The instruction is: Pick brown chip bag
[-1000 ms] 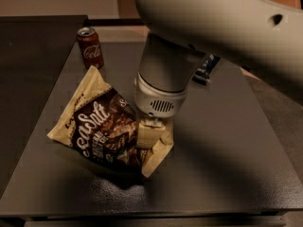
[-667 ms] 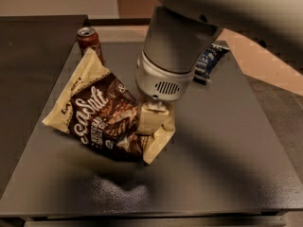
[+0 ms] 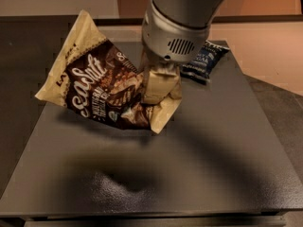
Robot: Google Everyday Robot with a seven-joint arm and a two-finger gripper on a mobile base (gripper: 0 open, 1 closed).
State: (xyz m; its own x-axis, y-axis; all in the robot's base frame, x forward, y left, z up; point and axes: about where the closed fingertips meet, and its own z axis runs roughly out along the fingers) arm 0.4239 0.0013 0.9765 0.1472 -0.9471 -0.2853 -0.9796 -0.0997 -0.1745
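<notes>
The brown chip bag (image 3: 102, 91) hangs in the air above the dark table (image 3: 213, 155), tilted, with white "Sea Salt" script on its dark centre and cream-tan edges. My gripper (image 3: 158, 82) comes down from the grey wrist at the top centre and is shut on the bag's right edge, holding it clear of the table. The bag's shadow lies on the table below it.
A smaller dark blue bag (image 3: 204, 60) lies on the table behind the wrist, at the back right. The table's front edge runs along the bottom of the view. A tan floor shows at the right.
The gripper has lifted the brown chip bag higher off the table. The red can seen at the back left earlier is now hidden behind the raised bag.
</notes>
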